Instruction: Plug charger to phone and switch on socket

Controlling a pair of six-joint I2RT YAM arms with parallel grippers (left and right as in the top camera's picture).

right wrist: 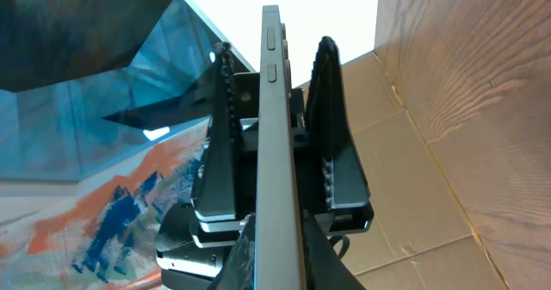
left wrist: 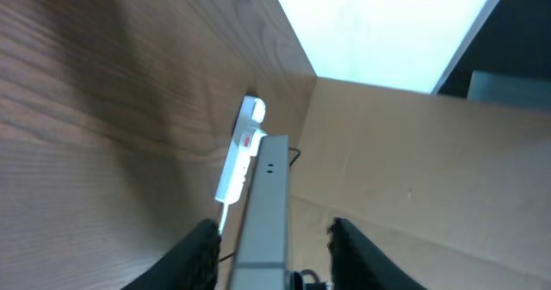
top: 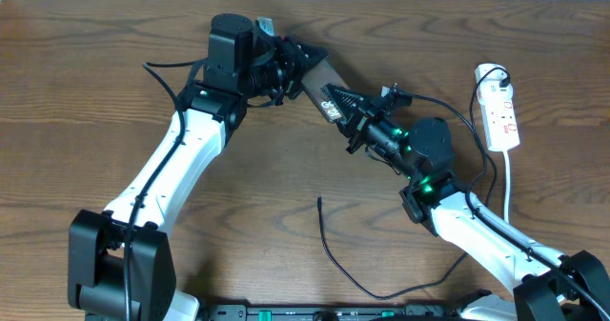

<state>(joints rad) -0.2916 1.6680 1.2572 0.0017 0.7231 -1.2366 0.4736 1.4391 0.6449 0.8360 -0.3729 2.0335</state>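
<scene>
Brown wood-grain table filled the overhead view, with 2 arms meeting near its upper middle. Phone was held between the 2 grippers, well left of the socket, its white lettering facing up in the overhead view. Right gripper came in from the lower right, and its jaws were pressed together on the phone's near end. In the right wrist view the phone ran edge-on up the middle from that gripper, with 2 side buttons showing near the top. Left gripper reached in from the upper left, jaws spread, 1 finger on each side of the phone. In the left wrist view the phone sat edge-on between the fingers, with a gap on both sides of the gripper, so no contact could be seen there. From the right wrist the left gripper's fingers also straddled the phone. Socket lay flat near the table's right edge, red markings up, with its white cord trailing down toward the front. It also showed in the left wrist view, beyond the phone. Charger lay loose on the table in front of the grippers, its free end pointing up toward the phone but well apart from it, with the rest curving to the lower right. Brown cardboard panel showed past the table edge.
</scene>
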